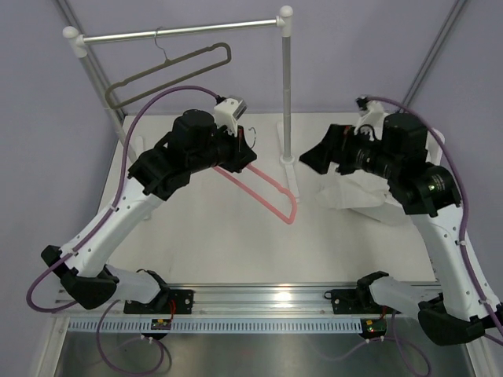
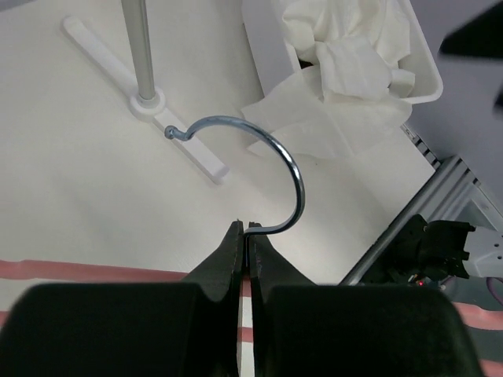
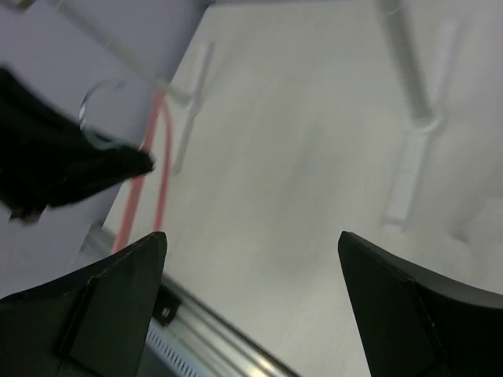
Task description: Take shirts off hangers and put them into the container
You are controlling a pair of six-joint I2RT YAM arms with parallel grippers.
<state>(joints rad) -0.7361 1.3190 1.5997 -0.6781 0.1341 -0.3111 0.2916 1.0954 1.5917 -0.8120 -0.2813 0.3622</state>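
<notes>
The left gripper [image 2: 246, 236] squeezes the pink hanger [image 2: 78, 272] between its jaws, by the hook; it seems light, stiff, slippery. The right gripper [image 3: 251, 239] gapes, empty.

Two hangers: one grey-brown hanger [image 1: 168, 63] and one pink hanger [image 2: 78, 272]. One white shirt [image 2: 346, 47]. One basket [image 2: 425, 78]. One clothes rail [image 1: 181, 31]. Two robot arms: left arm [image 1: 118, 216], right arm [image 1: 449, 236].
</notes>
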